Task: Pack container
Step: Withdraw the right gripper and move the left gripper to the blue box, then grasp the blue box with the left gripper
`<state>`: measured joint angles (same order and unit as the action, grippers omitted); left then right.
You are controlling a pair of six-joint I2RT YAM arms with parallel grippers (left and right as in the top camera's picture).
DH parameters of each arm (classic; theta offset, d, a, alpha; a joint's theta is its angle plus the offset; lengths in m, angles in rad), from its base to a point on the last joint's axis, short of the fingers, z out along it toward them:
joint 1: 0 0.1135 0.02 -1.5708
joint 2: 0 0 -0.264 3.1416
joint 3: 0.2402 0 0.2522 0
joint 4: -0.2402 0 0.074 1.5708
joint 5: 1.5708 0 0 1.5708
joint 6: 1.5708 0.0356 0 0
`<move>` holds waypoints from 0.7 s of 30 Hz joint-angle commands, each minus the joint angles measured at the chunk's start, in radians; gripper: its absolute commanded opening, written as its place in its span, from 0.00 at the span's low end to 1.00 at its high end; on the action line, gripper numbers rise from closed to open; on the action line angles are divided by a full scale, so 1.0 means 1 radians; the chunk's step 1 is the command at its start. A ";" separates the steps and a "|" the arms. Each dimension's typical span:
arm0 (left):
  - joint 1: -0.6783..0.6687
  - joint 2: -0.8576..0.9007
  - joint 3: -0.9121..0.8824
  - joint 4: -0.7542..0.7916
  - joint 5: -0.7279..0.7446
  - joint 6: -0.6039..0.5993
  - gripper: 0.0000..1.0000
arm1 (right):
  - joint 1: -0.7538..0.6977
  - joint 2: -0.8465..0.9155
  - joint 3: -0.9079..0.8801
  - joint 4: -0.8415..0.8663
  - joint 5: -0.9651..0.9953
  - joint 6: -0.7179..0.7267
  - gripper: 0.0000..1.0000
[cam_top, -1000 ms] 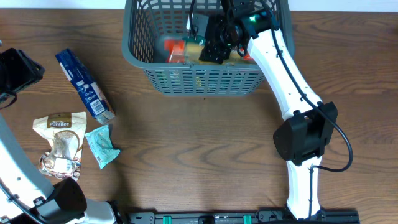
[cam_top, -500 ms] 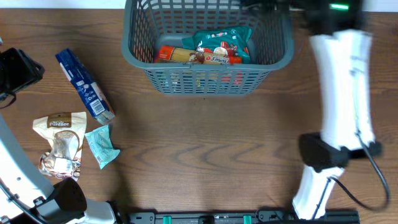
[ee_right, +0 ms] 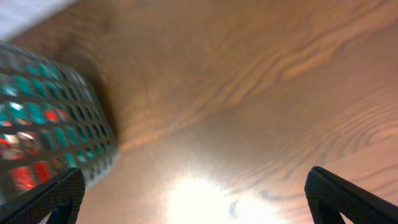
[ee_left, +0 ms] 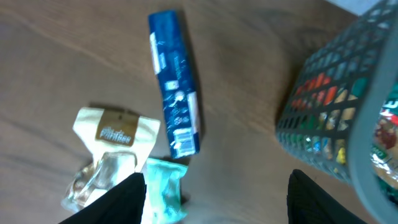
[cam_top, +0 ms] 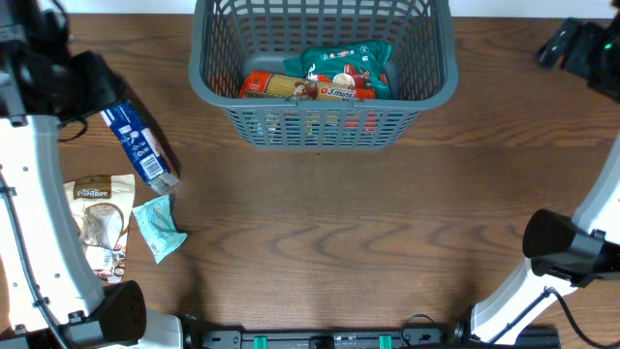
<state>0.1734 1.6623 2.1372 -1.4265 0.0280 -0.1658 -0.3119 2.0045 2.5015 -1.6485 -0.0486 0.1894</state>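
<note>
Far centre of the tabletop [cam_top: 320, 213]: grey basket [cam_top: 320, 126] stocked with packets [cam_top: 334, 78]. Left fingers [ee_left: 134, 196] part open, empty, near blue packet [ee_left: 174, 99]; right fingers [ee_right: 56, 196] wide, empty, right of basket.

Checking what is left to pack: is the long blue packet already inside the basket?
No, the blue packet lies on the table, outside the container and to its left.

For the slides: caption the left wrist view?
Open left gripper over long blue packet, beige pouch and teal sachet on wooden table; dark grey plastic lattice basket nearby.
</note>
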 commanded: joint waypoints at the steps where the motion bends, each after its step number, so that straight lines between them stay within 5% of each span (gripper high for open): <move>1: -0.006 -0.016 -0.058 0.050 -0.048 -0.040 0.59 | 0.005 0.011 -0.143 0.040 -0.013 -0.003 0.99; 7: 0.037 -0.016 -0.288 0.235 -0.048 -0.187 0.59 | 0.041 0.011 -0.452 0.192 -0.031 -0.035 0.99; 10: 0.056 -0.013 -0.428 0.335 -0.047 -0.226 0.73 | 0.057 0.011 -0.576 0.277 -0.033 -0.055 0.99; 13: 0.072 0.009 -0.523 0.386 -0.024 -0.229 0.82 | 0.069 0.011 -0.651 0.332 -0.035 -0.076 0.99; 21: 0.097 0.183 -0.559 0.419 0.040 -0.210 0.87 | 0.100 0.011 -0.699 0.387 -0.038 -0.128 0.99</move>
<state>0.2672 1.7931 1.5818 -1.0187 0.0456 -0.3702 -0.2306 2.0098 1.8030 -1.2705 -0.0784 0.0967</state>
